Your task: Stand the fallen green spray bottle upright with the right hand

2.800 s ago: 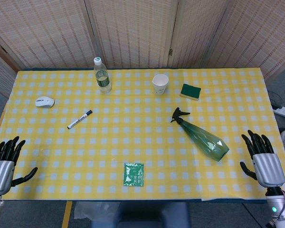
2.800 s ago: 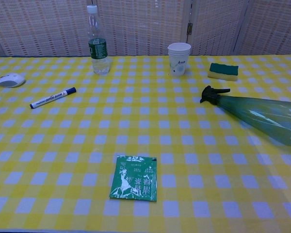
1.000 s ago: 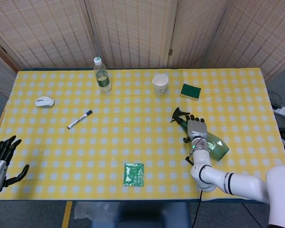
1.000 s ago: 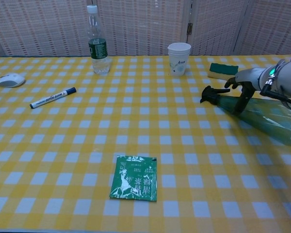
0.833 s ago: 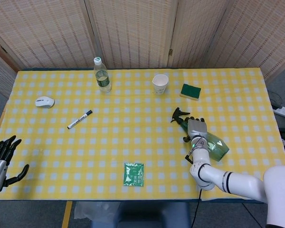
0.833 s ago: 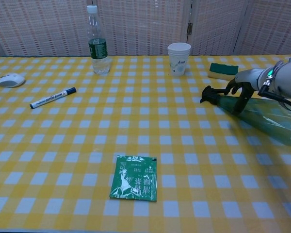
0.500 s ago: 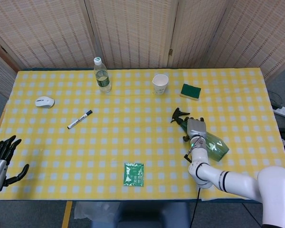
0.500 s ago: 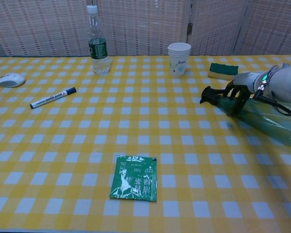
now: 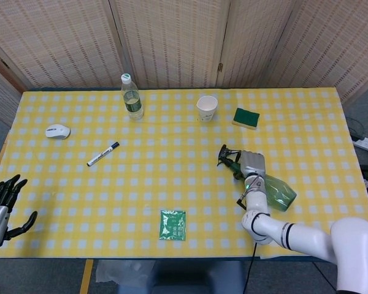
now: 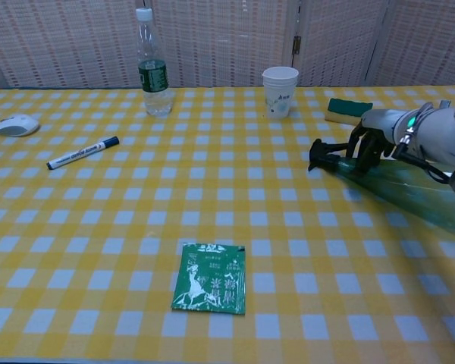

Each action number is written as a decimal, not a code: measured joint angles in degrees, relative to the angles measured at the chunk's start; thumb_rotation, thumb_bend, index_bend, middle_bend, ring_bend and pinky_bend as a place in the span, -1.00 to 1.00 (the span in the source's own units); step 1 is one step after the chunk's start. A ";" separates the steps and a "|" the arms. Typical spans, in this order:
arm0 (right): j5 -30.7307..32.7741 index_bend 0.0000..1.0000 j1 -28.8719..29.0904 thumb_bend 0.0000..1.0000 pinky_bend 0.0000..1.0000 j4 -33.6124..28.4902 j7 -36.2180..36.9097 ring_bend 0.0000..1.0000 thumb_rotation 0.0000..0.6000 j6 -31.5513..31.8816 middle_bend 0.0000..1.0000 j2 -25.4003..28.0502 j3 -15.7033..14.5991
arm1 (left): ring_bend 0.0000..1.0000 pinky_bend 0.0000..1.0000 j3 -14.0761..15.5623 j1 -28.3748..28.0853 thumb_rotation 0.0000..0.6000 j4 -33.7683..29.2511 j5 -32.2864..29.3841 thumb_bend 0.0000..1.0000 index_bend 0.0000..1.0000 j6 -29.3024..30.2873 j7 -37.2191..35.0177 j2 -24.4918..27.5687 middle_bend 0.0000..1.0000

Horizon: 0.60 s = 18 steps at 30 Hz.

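Observation:
The green spray bottle [image 9: 277, 194] lies on its side on the yellow checked tablecloth right of centre, its black spray head [image 9: 226, 156] pointing left. My right hand [image 9: 251, 164] lies over the bottle's neck just behind the spray head, fingers curled around it. The chest view shows the same grip: right hand [image 10: 376, 136] wrapped on the neck, spray head [image 10: 323, 155] sticking out to the left, bottle [image 10: 413, 194] body trailing off to the right. My left hand [image 9: 3, 206] hangs at the table's near left corner, fingers spread, holding nothing.
A water bottle [image 9: 132, 98], paper cup [image 9: 207, 108] and green sponge [image 9: 246, 117] stand along the far side. A marker [image 9: 103, 154] and white mouse [image 9: 57, 131] lie to the left. A green packet [image 9: 172, 225] lies near the front edge.
My right hand came in from the table's right edge and closed its fingers around the bottle's neck. The spray head has since shifted slightly left and nearer. The left hand barely moved.

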 measured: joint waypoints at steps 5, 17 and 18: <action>-0.72 0.04 -0.12 -0.31 -0.52 -0.43 -0.35 -0.09 1.00 0.83 -0.08 -0.33 0.03 | -0.97 -1.00 -0.02 0.11 -0.60 -0.03 0.04 -0.25 -1.00 0.28 -0.31 0.13 -1.00; -17.13 0.18 -3.43 -0.31 -0.42 -4.23 11.71 0.01 1.00 2.69 0.05 0.67 1.55 | -0.97 -1.00 -0.05 0.25 -0.61 0.02 0.27 -0.25 -1.00 0.74 -0.52 0.16 -1.00; -20.89 0.18 -4.32 -0.31 -0.42 -4.88 14.76 0.01 1.00 3.03 0.05 0.92 1.60 | -0.97 -1.00 -0.04 0.26 -0.61 0.00 0.29 -0.25 -1.00 0.76 -0.44 0.15 -1.00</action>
